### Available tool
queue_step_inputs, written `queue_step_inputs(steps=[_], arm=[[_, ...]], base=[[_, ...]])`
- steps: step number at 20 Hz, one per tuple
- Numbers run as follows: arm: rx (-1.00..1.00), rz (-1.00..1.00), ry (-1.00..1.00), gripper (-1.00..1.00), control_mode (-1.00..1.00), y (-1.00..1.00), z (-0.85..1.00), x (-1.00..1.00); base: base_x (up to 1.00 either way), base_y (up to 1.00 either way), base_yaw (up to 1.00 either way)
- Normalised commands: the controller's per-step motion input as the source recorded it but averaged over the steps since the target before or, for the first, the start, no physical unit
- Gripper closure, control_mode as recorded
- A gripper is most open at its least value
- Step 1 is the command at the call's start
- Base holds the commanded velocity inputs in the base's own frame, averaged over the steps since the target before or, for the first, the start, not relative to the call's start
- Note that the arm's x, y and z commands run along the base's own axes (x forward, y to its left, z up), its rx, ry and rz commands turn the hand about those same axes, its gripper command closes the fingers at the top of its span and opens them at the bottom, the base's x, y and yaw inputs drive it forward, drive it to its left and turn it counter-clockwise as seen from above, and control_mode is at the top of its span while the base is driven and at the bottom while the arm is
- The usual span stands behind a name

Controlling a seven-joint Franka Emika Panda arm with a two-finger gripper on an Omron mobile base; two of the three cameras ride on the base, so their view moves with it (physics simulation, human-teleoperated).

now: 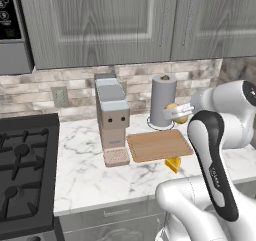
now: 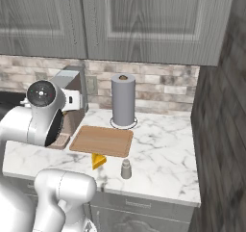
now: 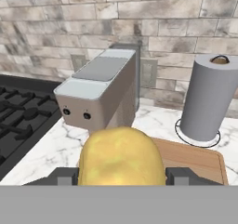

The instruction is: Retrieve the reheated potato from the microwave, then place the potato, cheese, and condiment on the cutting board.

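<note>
The potato [image 3: 122, 156], a smooth, rounded pale-yellow lump with a faintly mottled skin, sits clamped between the jaws of the gripper [image 1: 178, 113], held in the air in front of the left part of the cutting board [image 1: 159, 145]. That board is a flat tan wooden rectangle with a fine grain and a shallow groove near its rim, lying on the white, grey-veined marble counter [image 1: 85, 170] toward its middle. The cheese [image 1: 173, 163], a sharp-edged orange-yellow wedge, lies just off the board's front edge near its right corner, close to the counter's front edge. A small grey shaker [image 2: 126, 169] stands beside the cheese, also near the front edge. Left of the board stands a boxy grey-and-tan coffee machine [image 1: 112, 116] with a perforated tan tray. A grey paper towel roll [image 1: 163, 101] stands upright behind the board against the brick backsplash. The board's top is bare. The black stove grates [image 1: 22, 160] border the counter's left end. The arm bends up from the base, its forearm reaching level over the counter.
</note>
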Motion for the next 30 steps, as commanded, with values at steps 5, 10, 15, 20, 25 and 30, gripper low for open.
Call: queue_step_inputs(steps=[5,10,15,20,25,30], arm=[[-0.01,-0.01,0.05,1.0,-1.0,0.0,-0.15,0.24],[-0.02,0.0,0.15,1.0,-1.0,0.0,-0.19,0.39],[-0.06,0.0,0.15,1.0,-1.0,0.0,-0.24,0.34],[-0.12,0.02,0.14,1.0,-1.0,-0.03,-0.38,0.28],[-0.05,0.06,0.14,1.0,-1.0,-0.09,-0.5,0.13],[0.0,0.12,0.02,1.0,-1.0,0.0,-0.53,0.2]], base=[[0.0,0.0,0.0],[0.0,0.0,0.0],[0.0,0.0,0.0],[0.0,0.0,0.0],[0.0,0.0,0.0],[0.0,0.0,0.0]])
